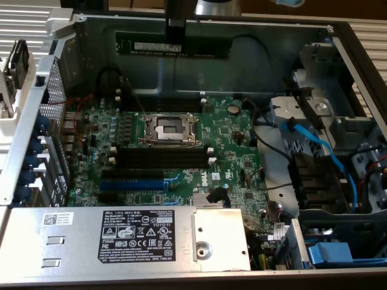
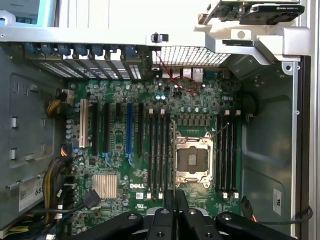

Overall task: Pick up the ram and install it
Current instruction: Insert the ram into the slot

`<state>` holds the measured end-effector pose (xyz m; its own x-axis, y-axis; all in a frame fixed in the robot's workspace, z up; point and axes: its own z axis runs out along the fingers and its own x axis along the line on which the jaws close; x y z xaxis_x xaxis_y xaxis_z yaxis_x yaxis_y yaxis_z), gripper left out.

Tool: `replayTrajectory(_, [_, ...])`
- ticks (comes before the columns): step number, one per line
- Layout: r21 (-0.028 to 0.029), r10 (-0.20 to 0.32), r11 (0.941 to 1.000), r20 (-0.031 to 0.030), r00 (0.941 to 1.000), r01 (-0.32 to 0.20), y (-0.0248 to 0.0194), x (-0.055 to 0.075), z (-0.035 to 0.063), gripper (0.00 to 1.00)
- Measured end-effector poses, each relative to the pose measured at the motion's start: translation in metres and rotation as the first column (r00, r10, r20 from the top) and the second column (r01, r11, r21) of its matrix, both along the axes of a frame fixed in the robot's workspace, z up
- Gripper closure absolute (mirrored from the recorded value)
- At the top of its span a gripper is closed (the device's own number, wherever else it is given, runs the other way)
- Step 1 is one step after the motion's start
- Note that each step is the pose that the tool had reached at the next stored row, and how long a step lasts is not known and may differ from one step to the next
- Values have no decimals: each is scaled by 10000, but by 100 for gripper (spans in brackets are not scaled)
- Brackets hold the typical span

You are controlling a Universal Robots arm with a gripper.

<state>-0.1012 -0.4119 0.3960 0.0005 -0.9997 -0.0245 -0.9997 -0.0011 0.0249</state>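
grey sheet-metal case walls (image 1: 181, 78) frame a green, component-studded motherboard (image 1: 233, 145); above it the black claw (image 1: 176, 37) is clamped on the long, thin dark ram strip (image 1: 205, 47) with its pale label.

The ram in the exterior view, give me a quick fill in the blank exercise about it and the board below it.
1. The hand holds the ram in the air, not yet seated in any memory ____.
2. The black memory slots on the board have ____ end clips.
3. The cable at the exterior view's right is coloured ____.
Missing words: slot; white; blue.
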Motion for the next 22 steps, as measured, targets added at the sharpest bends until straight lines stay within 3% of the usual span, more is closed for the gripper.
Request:
replayTrajectory(9, [15, -128, 9999, 0, 9999, 128, -1, -48, -182, 88])
replayTrajectory(12, [27, -128, 9999, -2, 9999, 128, -32, -69, -236, 88])
replayTrajectory(17, [44, -129, 9999, -13, 9999, 129, -135, -79, -305, 88])
replayTrajectory(22, [44, -129, 9999, -14, 9999, 130, -146, -80, -394, 88])
